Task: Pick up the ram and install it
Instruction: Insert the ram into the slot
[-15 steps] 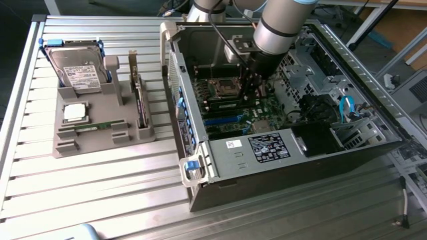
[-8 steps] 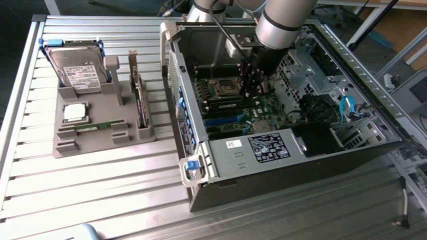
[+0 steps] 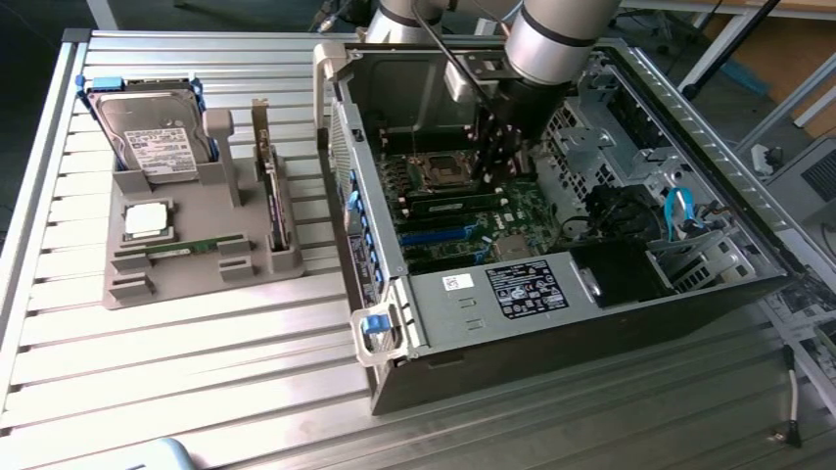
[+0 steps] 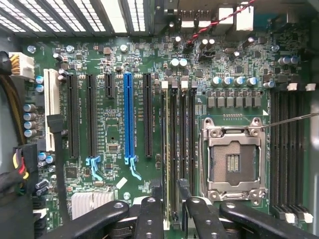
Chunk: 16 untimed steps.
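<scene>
hard drive (image 3: 155, 139): in gray holder (image 3: 196, 286) | expansion card (image 3: 276, 211): seemingly upright | PC case (image 3: 549, 343): side open

Ribbed metal worktop (image 3: 196, 372), bearing a grey holder (image 3: 190, 281) toward the exterior view's left and an open case (image 3: 444, 313) on its side just beside.

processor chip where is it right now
On the exterior view's left, the processor chip lies flat on the gray holder, between the hard drive and the green ram stick.
</scene>
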Available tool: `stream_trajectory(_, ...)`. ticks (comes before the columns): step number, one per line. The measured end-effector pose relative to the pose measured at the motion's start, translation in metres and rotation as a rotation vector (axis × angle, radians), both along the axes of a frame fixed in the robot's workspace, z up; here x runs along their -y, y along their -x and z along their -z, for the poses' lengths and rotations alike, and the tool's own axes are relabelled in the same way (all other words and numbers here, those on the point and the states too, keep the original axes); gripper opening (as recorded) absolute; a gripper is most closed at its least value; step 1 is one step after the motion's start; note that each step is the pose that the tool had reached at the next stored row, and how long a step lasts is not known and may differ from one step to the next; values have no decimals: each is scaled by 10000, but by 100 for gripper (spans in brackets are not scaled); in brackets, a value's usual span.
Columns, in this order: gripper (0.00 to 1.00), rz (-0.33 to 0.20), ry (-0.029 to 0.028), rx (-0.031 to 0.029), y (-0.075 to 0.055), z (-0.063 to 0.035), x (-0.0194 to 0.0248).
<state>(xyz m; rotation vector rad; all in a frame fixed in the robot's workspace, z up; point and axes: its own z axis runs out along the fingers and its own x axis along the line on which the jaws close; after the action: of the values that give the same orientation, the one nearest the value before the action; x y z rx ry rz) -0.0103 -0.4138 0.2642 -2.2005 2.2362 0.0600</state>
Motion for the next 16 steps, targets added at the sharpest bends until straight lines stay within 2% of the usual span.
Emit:
stream_trajectory(6,25,-1,2,0,0,-114,0)
stream_trajectory(8,25,0,0,0,0,-182,0)
stream_trajectory(16,25,0,1,0,0,-273,0)
